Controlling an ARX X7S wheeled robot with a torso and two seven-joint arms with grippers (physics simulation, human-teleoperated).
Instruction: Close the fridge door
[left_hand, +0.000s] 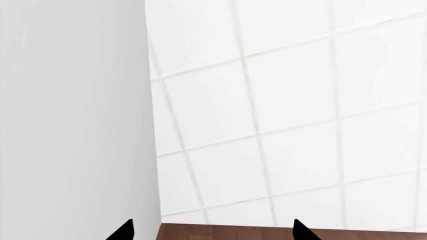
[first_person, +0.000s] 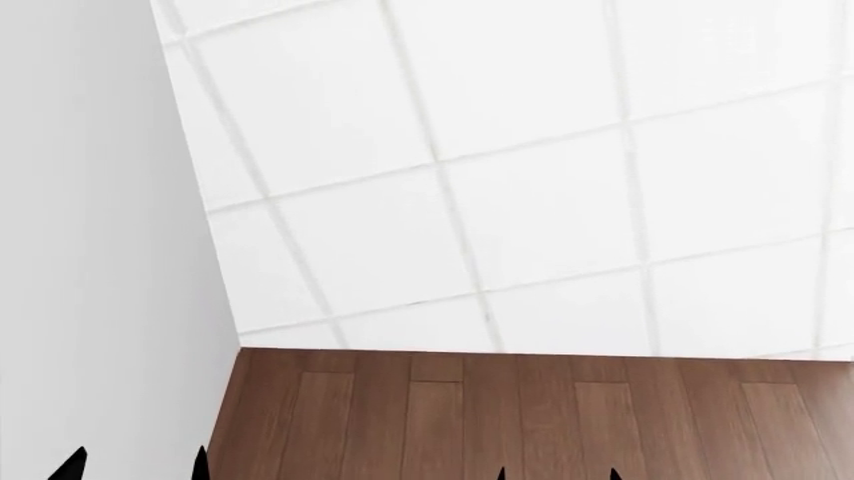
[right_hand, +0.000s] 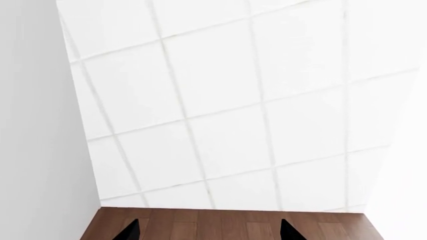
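Head view: a plain, flat light-grey panel (first_person: 94, 230) fills the left side of the frame from top to bottom. No handle or bracket shows on it, so I cannot tell for sure that it is the fridge door. To its right stands a white square-tiled wall with pale grout lines (first_person: 534, 170), taking the upper centre and right. A dark brown wood-plank floor (first_person: 534, 415) runs along the bottom.

Left gripper (first_person: 134, 466): two black fingertips at the bottom left edge, spread apart, nothing between them, set in front of the grey panel's lower part. Contact cannot be told.

Right gripper (first_person: 558, 474): two small black tips at the bottom centre, apart, nothing held, over the floor.

Left wrist view: grey panel (left_hand: 73, 115) at left, tiled wall (left_hand: 287, 100) at right, tips (left_hand: 212, 231) parted.

Right wrist view: wall (right_hand: 233, 100) centred, floor (right_hand: 220, 225) below, tips (right_hand: 209, 230) parted.
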